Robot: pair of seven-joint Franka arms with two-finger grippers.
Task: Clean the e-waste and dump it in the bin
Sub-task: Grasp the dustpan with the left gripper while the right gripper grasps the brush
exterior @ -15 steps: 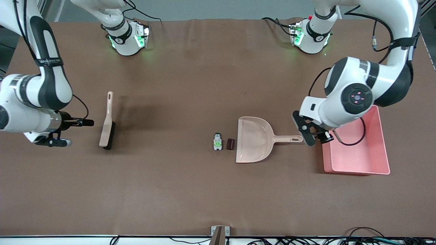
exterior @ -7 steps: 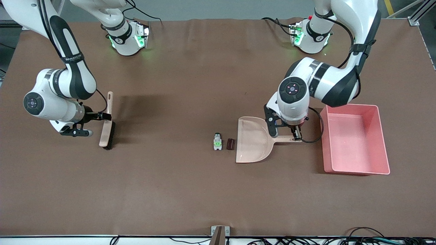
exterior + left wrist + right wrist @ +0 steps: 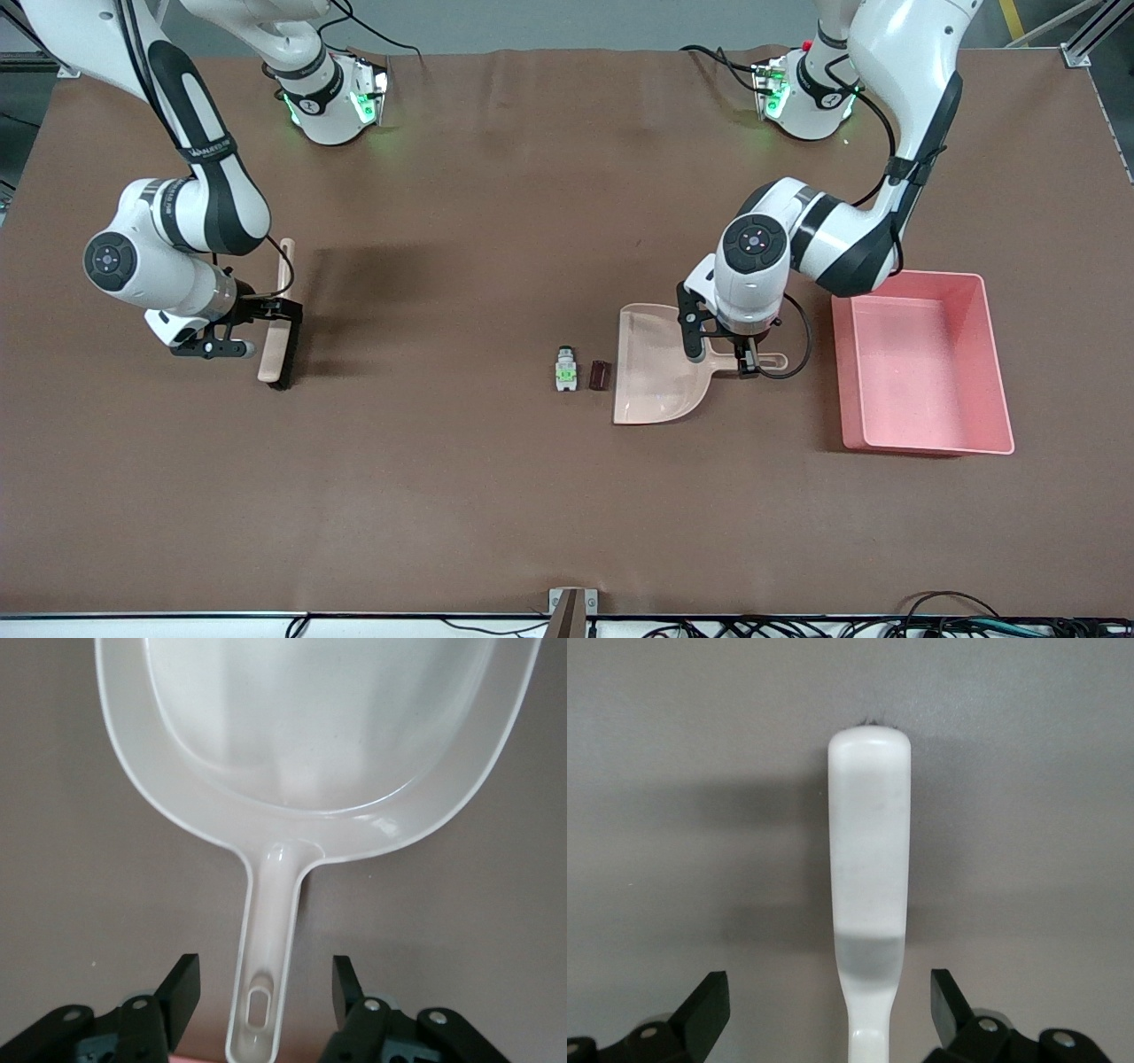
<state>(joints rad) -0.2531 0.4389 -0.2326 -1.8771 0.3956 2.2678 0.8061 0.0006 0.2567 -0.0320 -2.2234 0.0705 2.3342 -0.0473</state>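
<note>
Now the left gripper (image 3: 725,353) is seen lowered over the handle of the beige plastic dustpan (image 3: 660,377), its jaws partly open and straddling the handle without touching it, as the left wrist view shows: the dustpan (image 3: 301,762) handle lies between the two black fingertips (image 3: 182,985) with a gap on each side. A second ago this gripper was held off the handle's end, beside the bin; it has since been carried over the handle and its opening narrowed. A grasp is judged imminent, not yet made.

The right gripper (image 3: 275,312) is set wide open astride the handle of the beige hand brush with dark bristles (image 3: 280,330); in the right wrist view the brush (image 3: 870,895) handle runs between widely spread fingers, untouched. This arm has likewise been brought in from farther toward its own end of the table.

The e-waste lies just beside the dustpan's open lip: a small white component with green marks (image 3: 565,369) and a dark maroon rectangular block (image 3: 601,375), unmoved. The large pink rectangular plastic tub (image 3: 923,441) stands near the handle's end, toward the left arm's end of the table. Both tools are judged about to be gripped; sweeping has not begun.
</note>
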